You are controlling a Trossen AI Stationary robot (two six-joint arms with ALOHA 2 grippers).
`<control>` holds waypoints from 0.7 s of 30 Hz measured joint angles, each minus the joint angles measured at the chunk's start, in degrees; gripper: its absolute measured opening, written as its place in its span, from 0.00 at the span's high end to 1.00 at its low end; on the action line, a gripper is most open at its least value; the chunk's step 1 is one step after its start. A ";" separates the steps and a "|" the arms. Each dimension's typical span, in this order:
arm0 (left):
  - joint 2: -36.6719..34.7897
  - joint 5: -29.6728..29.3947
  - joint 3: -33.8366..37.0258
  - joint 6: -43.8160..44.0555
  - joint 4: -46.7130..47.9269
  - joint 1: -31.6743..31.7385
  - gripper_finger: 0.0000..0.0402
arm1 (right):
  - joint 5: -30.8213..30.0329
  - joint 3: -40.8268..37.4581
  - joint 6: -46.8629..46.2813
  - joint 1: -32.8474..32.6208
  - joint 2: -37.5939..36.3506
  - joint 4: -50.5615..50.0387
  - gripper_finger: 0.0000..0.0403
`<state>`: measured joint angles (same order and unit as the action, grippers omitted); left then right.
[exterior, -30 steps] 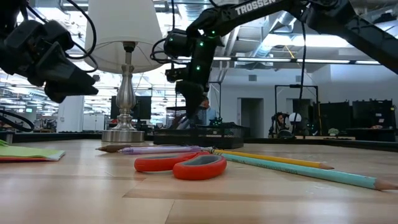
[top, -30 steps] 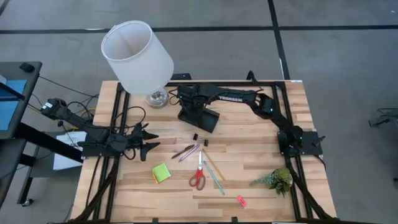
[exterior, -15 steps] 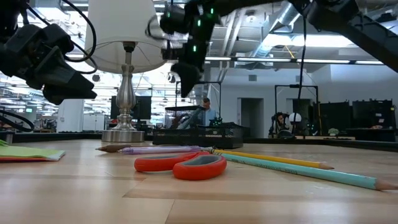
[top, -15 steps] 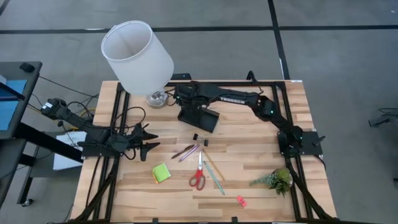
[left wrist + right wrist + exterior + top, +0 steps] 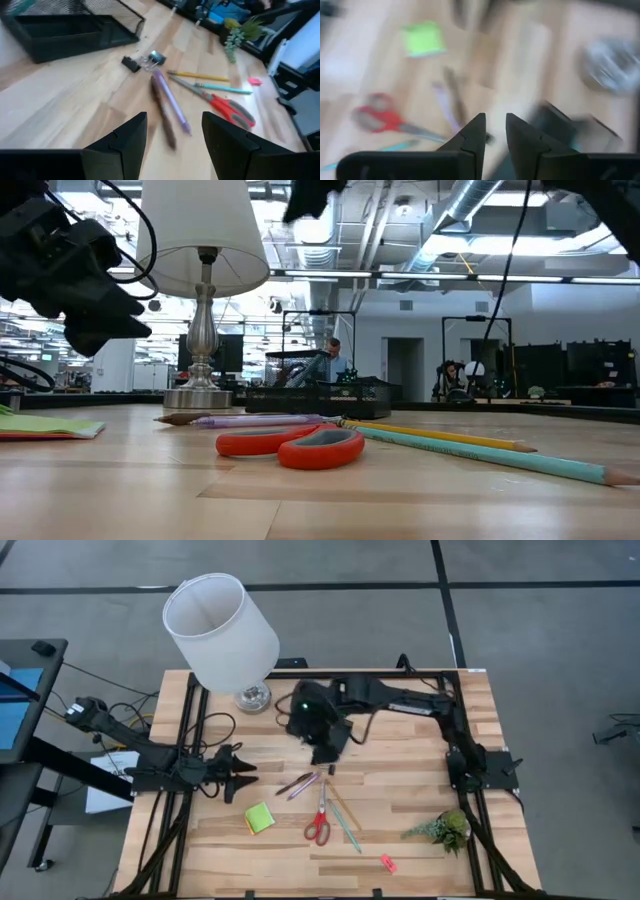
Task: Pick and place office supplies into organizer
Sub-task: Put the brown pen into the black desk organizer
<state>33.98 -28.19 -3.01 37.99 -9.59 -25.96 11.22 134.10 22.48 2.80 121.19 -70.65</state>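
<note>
Red-handled scissors (image 5: 318,825), a lime-green sticky-note pad (image 5: 259,818), purple and dark pens (image 5: 300,783), yellow and teal pencils (image 5: 345,820), black clips (image 5: 330,770) and a pink piece (image 5: 387,863) lie flat on the table. The black organizer (image 5: 335,737) stands at the far middle, mostly under my right arm. My right gripper (image 5: 312,725) hangs high above it, its fingers (image 5: 495,127) a narrow gap apart, empty. My left gripper (image 5: 243,770) is open at the left, pointing toward the pens (image 5: 172,107) and clips (image 5: 132,63).
A white-shaded lamp (image 5: 220,630) stands at the far left, its base (image 5: 198,397) beside the organizer (image 5: 320,393). A small green plant (image 5: 445,830) sits near the right edge. Bare wood lies between my left gripper (image 5: 100,310) and the pad (image 5: 50,427).
My right gripper has risen from just over the organizer, climbing out of the top of the low view, and has swung a little toward the near edge, now facing down over the pens and scissors. The supplies on the table have not moved.
</note>
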 joint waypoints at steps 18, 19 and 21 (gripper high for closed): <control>47.82 -5.32 -28.13 -8.65 4.60 0.03 0.55 | 22.87 -0.04 6.40 -1.60 -7.39 -17.82 0.83; 49.59 -5.29 -29.75 -8.50 7.31 0.02 0.55 | 23.53 -0.04 7.33 -1.18 -7.44 -18.50 0.83; 53.07 -5.00 -32.61 -7.07 11.65 0.00 0.55 | 23.72 -0.04 8.77 -0.05 -7.43 -19.59 0.83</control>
<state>87.05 -33.19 -35.62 30.92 2.07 -25.96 34.94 134.06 31.25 2.75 113.76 -90.24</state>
